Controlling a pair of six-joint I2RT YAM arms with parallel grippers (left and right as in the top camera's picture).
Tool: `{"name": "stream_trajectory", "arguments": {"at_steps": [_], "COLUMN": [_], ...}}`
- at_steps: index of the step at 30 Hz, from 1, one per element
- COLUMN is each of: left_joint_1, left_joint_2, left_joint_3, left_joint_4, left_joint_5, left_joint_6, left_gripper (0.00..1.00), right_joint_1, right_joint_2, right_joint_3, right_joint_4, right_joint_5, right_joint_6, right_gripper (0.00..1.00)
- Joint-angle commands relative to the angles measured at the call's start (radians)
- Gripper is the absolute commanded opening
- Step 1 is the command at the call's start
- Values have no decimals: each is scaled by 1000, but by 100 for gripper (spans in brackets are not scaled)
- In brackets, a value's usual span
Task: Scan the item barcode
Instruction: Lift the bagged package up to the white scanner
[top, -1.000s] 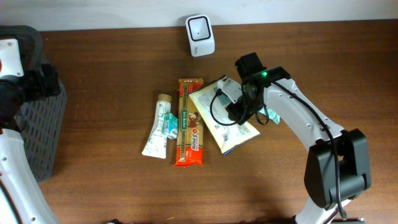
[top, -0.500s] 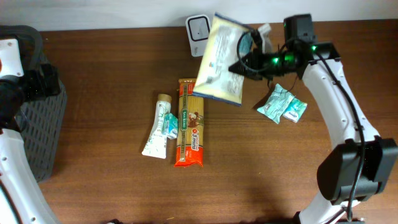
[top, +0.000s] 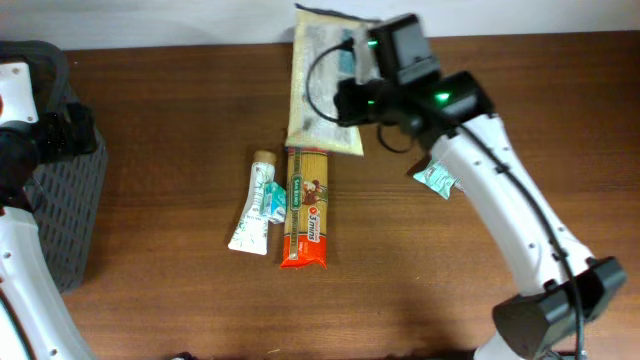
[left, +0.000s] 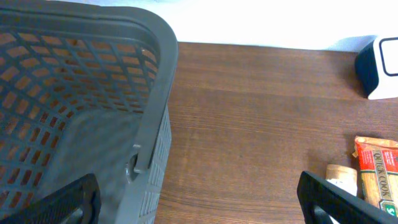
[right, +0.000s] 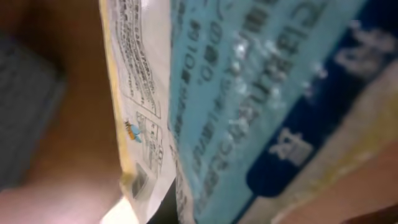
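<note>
Now: bag held up at the table's back edge

Your right gripper (top: 352, 100) is clamped on the pale bag (top: 312, 120), lifted over the far edge of the table (top: 180, 290). The right wrist view fills with the bag's print and blue label. Only the left wrist view shows the white scanner (left: 380, 68). Your left gripper (left: 199, 205) hangs wide open beside the grey basket (left: 74, 112). The pasta pack (top: 304, 210), tube (top: 256, 205) and teal pouch (top: 437, 178) lie on brown wood, with bare room in front.
</note>
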Motion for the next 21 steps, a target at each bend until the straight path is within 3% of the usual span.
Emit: {"name": "stream_trajectory", "arguments": {"at_steps": [1,7,12,15,21], "left_joint_1": [3,3,3,3,3], "left_joint_2": [-5,-5,-5,-5,-5], "left_joint_3": [10,10,10,10,10], "left_joint_4": [1,1,1,1,1], "left_joint_5": [4,4,4,4,4], "left_joint_6": [16,16,16,16,16], "left_gripper": [99,99,99,99,99], "right_joint_1": [55,78,77,77,78], "right_joint_2": [56,277,545,661,699], "right_joint_3": [122,121,121,121,121], "right_joint_4": [111,658,1228,1425,1424], "right_joint_5": [494,805,808,786,778], "right_joint_6": [-187,-703,-1224,-1359,-1355], "right_gripper": [4,4,4,4,4]}}
